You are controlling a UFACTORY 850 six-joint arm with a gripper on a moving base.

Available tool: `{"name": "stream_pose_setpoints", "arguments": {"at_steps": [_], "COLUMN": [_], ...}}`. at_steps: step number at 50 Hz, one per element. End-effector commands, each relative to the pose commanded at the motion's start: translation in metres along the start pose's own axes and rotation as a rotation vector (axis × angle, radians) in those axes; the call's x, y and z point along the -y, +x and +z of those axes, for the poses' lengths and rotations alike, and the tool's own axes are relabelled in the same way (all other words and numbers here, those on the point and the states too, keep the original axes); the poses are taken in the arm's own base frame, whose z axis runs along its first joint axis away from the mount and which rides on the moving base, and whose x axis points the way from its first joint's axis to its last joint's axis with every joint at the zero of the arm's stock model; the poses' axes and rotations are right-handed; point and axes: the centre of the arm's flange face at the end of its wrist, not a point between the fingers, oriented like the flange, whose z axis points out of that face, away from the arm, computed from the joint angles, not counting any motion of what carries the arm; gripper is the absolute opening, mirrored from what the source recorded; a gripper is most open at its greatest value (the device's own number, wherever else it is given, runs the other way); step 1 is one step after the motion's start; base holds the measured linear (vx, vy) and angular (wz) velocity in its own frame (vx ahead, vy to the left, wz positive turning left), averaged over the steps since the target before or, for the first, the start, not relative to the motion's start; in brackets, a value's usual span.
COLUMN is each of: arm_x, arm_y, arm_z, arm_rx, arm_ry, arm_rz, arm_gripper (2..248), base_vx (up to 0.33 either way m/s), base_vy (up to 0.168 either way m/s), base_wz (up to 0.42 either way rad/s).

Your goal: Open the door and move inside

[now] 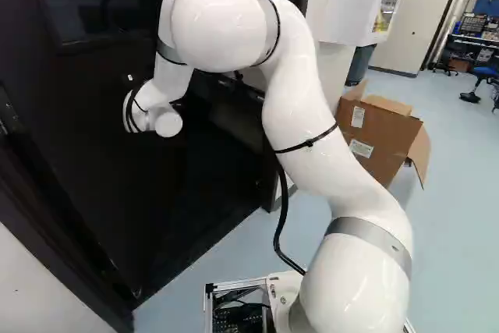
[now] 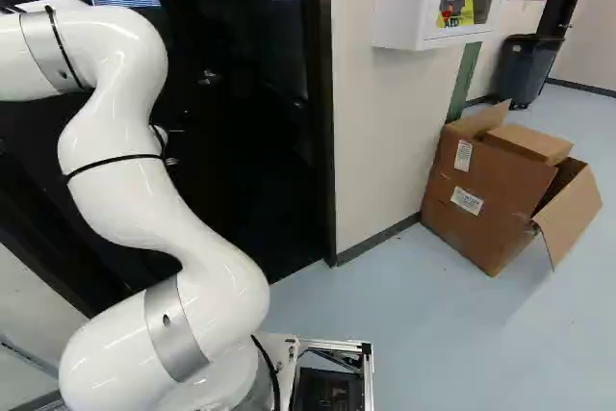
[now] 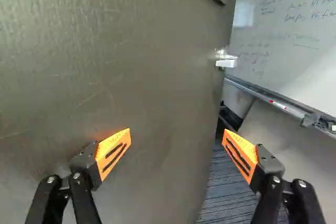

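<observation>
One white jointed arm (image 1: 304, 107) reaches from your base towards the doorway, its black gripper (image 3: 176, 130) spread wide and holding nothing. Just ahead of it is the broad, dark, flat-faced door (image 3: 136, 56), ajar; you can't tell whether a finger touches it. The small silver lever handle (image 3: 227, 63) sits farther off, by the door's free edge, and past that edge show dark ribbed carpet (image 3: 226, 195) and a white writing board (image 3: 289, 19). You seem to be at the push-open step: press the face to widen the gap, then drive through, watching the arm's clearance at the frame.
</observation>
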Motion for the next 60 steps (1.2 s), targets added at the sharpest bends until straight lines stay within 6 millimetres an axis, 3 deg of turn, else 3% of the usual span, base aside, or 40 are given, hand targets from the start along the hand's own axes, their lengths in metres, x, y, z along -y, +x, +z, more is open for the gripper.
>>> {"name": "stream_pose_setpoints", "arguments": {"at_steps": [29, 60], "arm_x": [0.043, 0.068], "arm_y": [0.000, 0.002], "arm_z": [-0.017, -0.040], "arm_rx": [0.005, 0.013], "arm_ry": [0.074, 0.142], "arm_rz": [-0.009, -0.031], "arm_gripper": [247, 247], "base_vx": [0.000, 0.000], "base_vy": [0.000, 0.000], "base_wz": [0.000, 0.000]}}
